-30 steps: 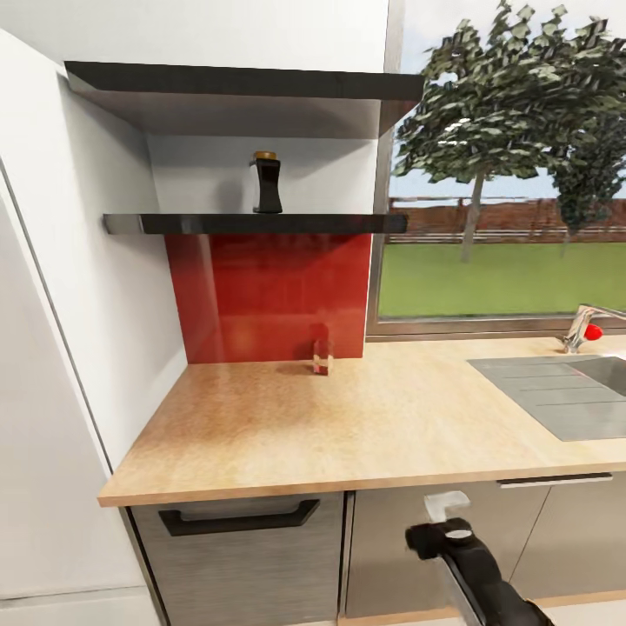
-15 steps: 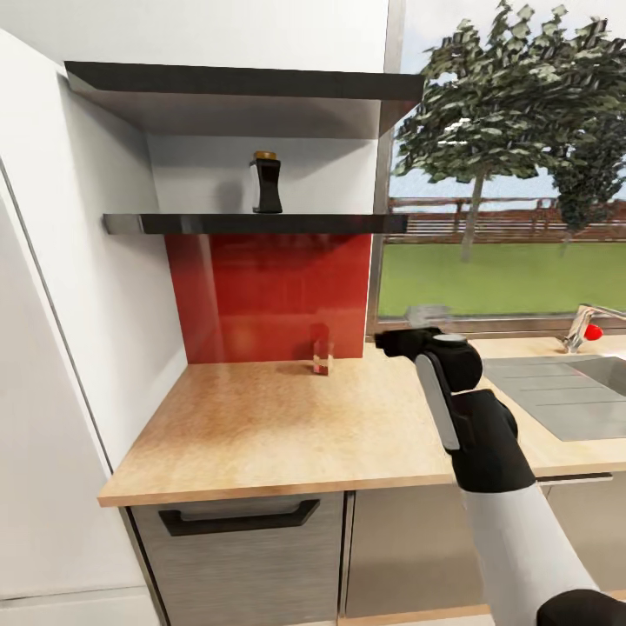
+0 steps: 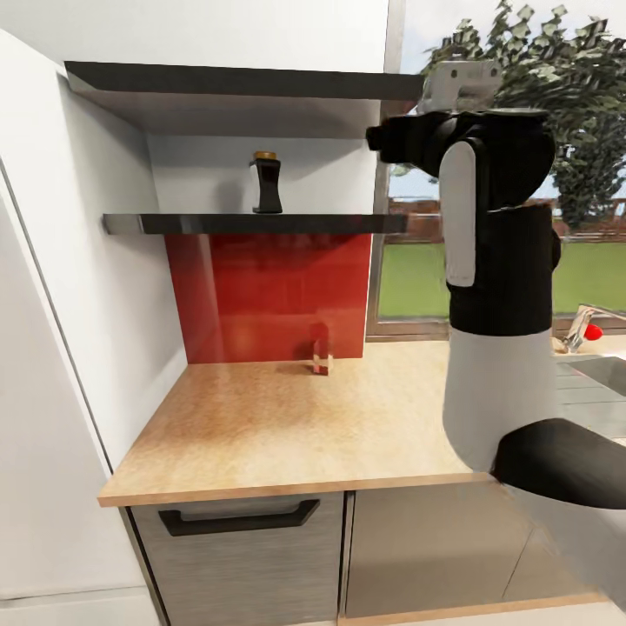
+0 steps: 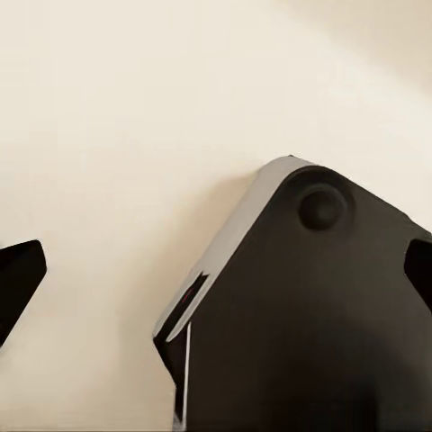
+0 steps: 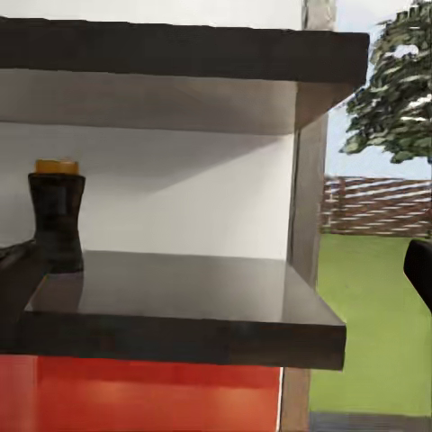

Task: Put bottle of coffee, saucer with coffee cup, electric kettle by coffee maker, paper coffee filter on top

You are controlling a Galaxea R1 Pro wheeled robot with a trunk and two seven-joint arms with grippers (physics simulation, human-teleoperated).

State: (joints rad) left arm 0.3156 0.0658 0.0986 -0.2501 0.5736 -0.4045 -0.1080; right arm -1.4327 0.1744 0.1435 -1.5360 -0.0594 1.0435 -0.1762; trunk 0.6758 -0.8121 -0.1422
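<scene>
**Inspector:** Position of the task item first.

**Operator:** Dark, waisted bottle of coffee with an amber cap (image 3: 266, 183) stands upright on the black lower kitchen shelf (image 3: 252, 223), toward the rear wall. Right gripper (image 3: 380, 138) is raised to shelf height at the bottle's three o'clock, well apart from it.

**Inspector:** Gripper states?

**Operator:** Right fingertips (image 5: 419, 263) sit at the wrist picture's edges, so the jaws are spread. Left gripper (image 4: 216, 274) is likewise spread, holding nothing, facing a pale surface.

**Inspector:** Recommendation for the reach?

**Operator:** In my judgement, travel level toward nine o'clock between the two shelves, clear of the upper black shelf (image 3: 243, 83). Straddle the bottle's narrow waist, then close. Lift only slightly before withdrawing. The light wooden countertop (image 3: 339, 417) below offers room for set-down.
</scene>
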